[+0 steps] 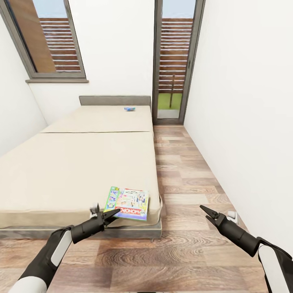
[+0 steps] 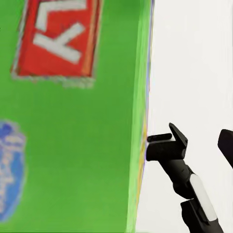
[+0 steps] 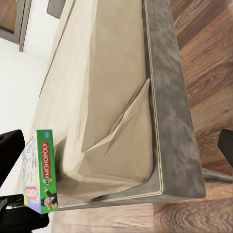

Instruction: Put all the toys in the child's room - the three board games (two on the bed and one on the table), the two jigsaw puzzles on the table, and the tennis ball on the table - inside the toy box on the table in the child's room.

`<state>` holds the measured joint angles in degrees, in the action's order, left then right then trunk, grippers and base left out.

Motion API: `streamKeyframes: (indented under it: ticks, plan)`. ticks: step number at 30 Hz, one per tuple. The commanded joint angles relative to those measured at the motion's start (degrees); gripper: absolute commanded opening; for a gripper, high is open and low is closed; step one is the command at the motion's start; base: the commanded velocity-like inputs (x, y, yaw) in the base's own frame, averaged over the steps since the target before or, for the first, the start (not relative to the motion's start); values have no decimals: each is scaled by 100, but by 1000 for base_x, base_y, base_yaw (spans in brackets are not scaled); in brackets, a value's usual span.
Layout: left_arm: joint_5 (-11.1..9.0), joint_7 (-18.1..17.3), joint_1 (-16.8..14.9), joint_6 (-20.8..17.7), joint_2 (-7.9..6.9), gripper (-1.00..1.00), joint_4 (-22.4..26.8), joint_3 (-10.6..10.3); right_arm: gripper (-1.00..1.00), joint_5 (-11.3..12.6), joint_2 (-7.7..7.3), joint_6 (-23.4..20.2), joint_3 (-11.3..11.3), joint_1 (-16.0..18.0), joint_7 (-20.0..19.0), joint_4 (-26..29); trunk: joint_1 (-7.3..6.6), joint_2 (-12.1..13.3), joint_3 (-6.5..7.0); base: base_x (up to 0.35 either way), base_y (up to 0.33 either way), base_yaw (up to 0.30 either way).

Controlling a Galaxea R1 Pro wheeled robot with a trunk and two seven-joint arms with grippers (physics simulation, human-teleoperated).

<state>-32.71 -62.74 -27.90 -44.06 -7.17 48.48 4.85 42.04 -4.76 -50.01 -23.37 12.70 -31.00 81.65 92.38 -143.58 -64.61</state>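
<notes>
Two board games lie on the bed (image 1: 73, 162) in front of me: the Monopoly box (image 1: 128, 203) sits at the near corner of the mattress, its red banner toward me and its near edge reaching the mattress rim, and a small blue box (image 1: 130, 108) rests far off on the rear panel, close to the grey headboard (image 1: 114, 100). My left gripper (image 1: 110, 215) is at the near edge of the Monopoly box, its dark tips overlapping the box's left corner in the head view; the left wrist view shows only one finger (image 2: 165, 143), set apart from the green lid, so the jaws stand spread and are not pinching the box. My right gripper (image 1: 208, 214) hangs over the wood floor (image 1: 183, 171) beside the bed, well apart from both boxes, its two tips parted a little. From the right wrist view, the Monopoly box (image 3: 41, 174) appears at the mattress corner above the dark grey bed frame (image 3: 170, 97). A window (image 1: 49, 40) and a glass door (image 1: 175, 61) stand in the far wall.
</notes>
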Motion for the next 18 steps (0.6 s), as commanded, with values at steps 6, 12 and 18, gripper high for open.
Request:
streamKeyframes:
  ticks: [6,12,18]
  plan:
    - [-113,11,-49,73,4,100,-1,8,100,-3,1,-35,-10,4,-20,0,-1,-2,-4,1,0,0]
    - [-113,15,-49,70,5,100,-1,1,100,-2,-1,-35,-12,4,-20,1,-1,-2,-4,0,0,0]
    - [-113,15,-49,71,13,-100,2,-4,100,-3,-3,-35,-14,4,-20,0,-1,-2,-4,0,0,0]
